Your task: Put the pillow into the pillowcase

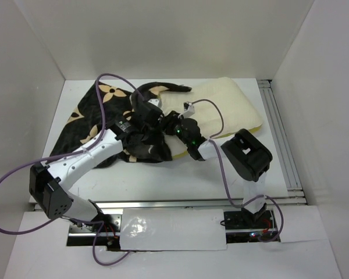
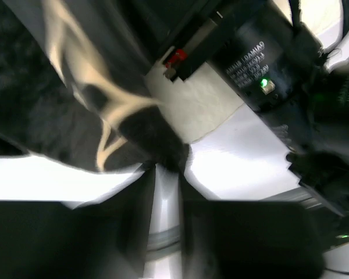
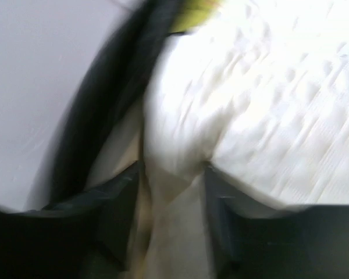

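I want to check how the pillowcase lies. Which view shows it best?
The top external view: most of the pillowcase shows, crumpled left of the pillow, flower print clear. The left wrist view gives only a blurred close-up of dark fabric with a tan motif; the right wrist view just a dark blurred strip beside the pillow.

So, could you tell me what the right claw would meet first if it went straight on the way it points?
The pillow: a cream fold of it lies right between the fingers of the right claw, though the blur leaves the depth unclear.
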Robot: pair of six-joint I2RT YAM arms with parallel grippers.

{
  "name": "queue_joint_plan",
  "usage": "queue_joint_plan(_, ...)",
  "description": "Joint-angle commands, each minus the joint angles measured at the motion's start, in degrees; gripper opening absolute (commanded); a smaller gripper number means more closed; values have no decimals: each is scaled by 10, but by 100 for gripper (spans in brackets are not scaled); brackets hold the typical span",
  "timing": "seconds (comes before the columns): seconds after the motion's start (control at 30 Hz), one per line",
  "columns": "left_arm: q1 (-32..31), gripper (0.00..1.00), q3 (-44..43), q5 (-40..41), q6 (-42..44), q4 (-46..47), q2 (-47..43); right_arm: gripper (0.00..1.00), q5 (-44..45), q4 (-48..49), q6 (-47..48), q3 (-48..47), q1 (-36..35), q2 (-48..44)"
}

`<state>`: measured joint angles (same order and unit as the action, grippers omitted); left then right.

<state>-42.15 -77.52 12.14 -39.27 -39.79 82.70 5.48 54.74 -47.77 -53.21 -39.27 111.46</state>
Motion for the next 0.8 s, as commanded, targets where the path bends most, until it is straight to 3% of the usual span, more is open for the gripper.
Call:
queue_joint_plan(0.0,2,40,-50,-2,1,-28,3,52,-19,-59,82,0,-17,-47)
queue_joint_plan(0.03,2,48,-56,22,1,-46,3,62,-30,-77,93,-5,-17,-55)
queue_joint_plan(0.1,15,63,-80,52,6,-72,3,69,-40,-146,108,-18,-10,-86)
queue_joint_plan(0.13,21,68,-89,63,6,-80,3,81,-40,-175,109,-28,-2,-96)
queue_joint_plan(0.2,42,84,-119,77,6,-94,3,86,-48,-250,136,-43,10,-125)
queue_joint_plan(0.3,93,99,-158,56,12,-105,17,88,-48,-328,147,-59,31,-157)
queue_joint_plan(0.47,174,97,-238,28,36,-110,106,88,-60,-377,190,-59,72,-194)
queue_joint_plan(0.57,203,96,-333,-20,128,-81,215,83,-132,-377,285,-60,100,-201)
queue_joint_plan(0.67,204,100,-519,-38,204,-81,342,82,-217,-436,395,-105,113,-163)
queue_joint_plan(0.77,204,100,-601,-51,242,-61,432,81,-272,-460,471,-153,113,-135)
